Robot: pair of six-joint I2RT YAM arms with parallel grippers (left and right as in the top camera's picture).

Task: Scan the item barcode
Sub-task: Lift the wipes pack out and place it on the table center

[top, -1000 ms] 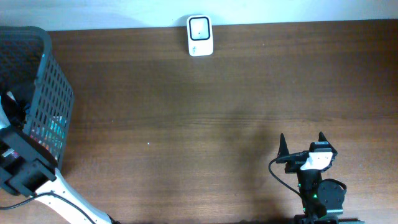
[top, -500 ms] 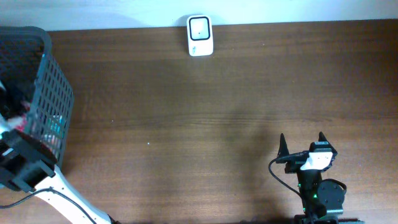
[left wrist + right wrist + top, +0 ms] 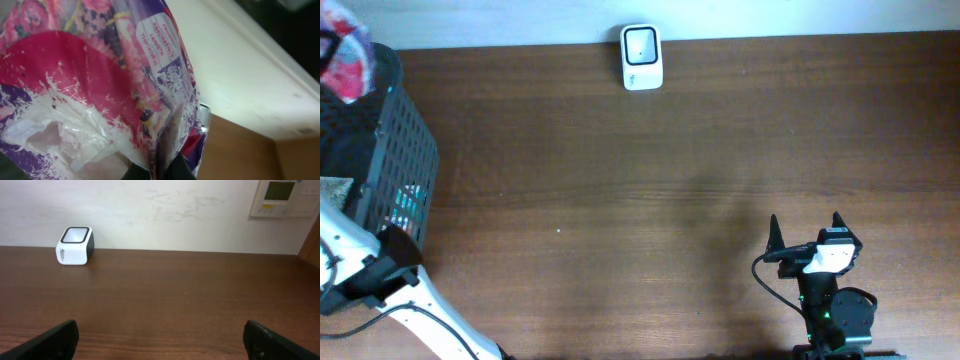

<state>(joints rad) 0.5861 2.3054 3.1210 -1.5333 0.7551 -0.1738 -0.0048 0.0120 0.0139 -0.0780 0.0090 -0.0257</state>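
Overhead: a crinkly pink-and-white packet (image 3: 344,58) sits in the upper left corner, over the rim of the dark mesh basket (image 3: 408,150). The white, rounded scanner (image 3: 641,57) stands at the top centre edge of the grained wooden table (image 3: 620,200), with wide bare wood all around it. The right gripper (image 3: 805,230) waits at lower right.

Left wrist: glossy, wrinkled plastic with a floral print fills the left and middle of the frame. At the bottom edge the left gripper (image 3: 161,173) is pinched tight on the packet. A pale shape beside the packet may be the scanner.

Right wrist: the boxy scanner, with its dark top, is at upper left against a plain wall (image 3: 165,215). A wall panel (image 3: 283,197) is at upper right. The right gripper's fingers (image 3: 55,339) are spread wide in the lower corners.
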